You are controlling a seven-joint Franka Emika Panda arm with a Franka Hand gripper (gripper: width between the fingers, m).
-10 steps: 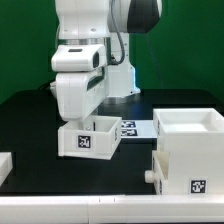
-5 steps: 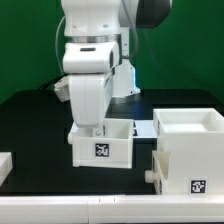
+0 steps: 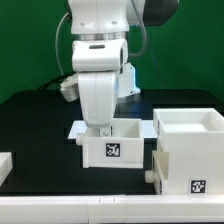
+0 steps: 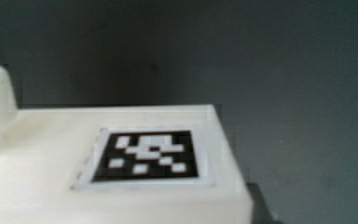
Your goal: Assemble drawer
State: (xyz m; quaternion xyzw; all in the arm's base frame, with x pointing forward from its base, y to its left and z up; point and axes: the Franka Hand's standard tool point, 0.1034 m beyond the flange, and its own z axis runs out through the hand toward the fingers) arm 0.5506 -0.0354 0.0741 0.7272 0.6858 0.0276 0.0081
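The drawer point(image 3: 113, 149), a shallow white open-topped tray with a black-and-white tag on its front face, sits just to the exterior view's left of the taller white casing point(image 3: 188, 143). My gripper point(image 3: 101, 127) reaches down from above onto the drawer's rear left wall and is shut on it. The fingertips are hidden behind the rim. In the wrist view a white face of the drawer point(image 4: 51, 170) with its tag point(image 4: 149, 155) fills the lower part, blurred. No fingers show there.
The casing carries a tag point(image 3: 197, 185) and a small round knob point(image 3: 152, 175) low on its side. A small white block point(image 3: 4, 165) lies at the exterior view's left edge. The marker board point(image 3: 140, 128) lies behind the drawer. The robot base stands at the back.
My gripper and the drawer have moved together toward the exterior view's right, closer to the casing. The drawer now stands squarer to the camera.
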